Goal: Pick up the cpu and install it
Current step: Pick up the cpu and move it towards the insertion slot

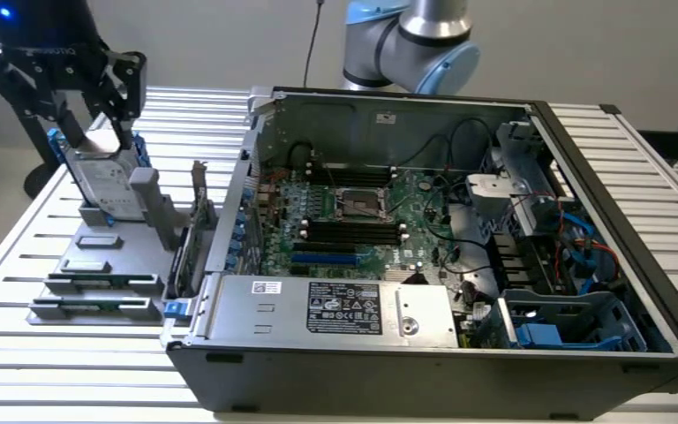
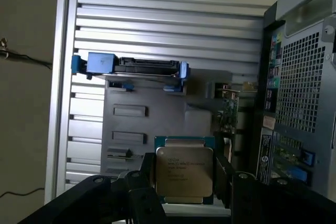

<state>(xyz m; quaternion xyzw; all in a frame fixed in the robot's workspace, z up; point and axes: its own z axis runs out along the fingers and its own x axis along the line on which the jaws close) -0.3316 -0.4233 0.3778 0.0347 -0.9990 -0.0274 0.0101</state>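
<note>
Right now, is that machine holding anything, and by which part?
It appears to hold the cpu, pinched by two opposite side edges between its black fingers, metal top plate facing the wrist camera.

1 open computer case (image 1: 433, 358), motherboard (image 1: 357, 247) inside; 1 hard drive (image 1: 98, 181), apparently upright in grey tray (image 1: 127, 258); slatted table (image 1: 68, 367).

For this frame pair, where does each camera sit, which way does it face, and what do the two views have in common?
Exterior view: off the arm, raised above the slatted table, looking down into the open computer case; the arm and the gripper, at this view's upper left, show.
Wrist view: on the wrist, looking down past the fingers, which hold the cpu, onto the grey tray.
Shared: the hard drive in its blue bracket, tray, table, case.
</note>
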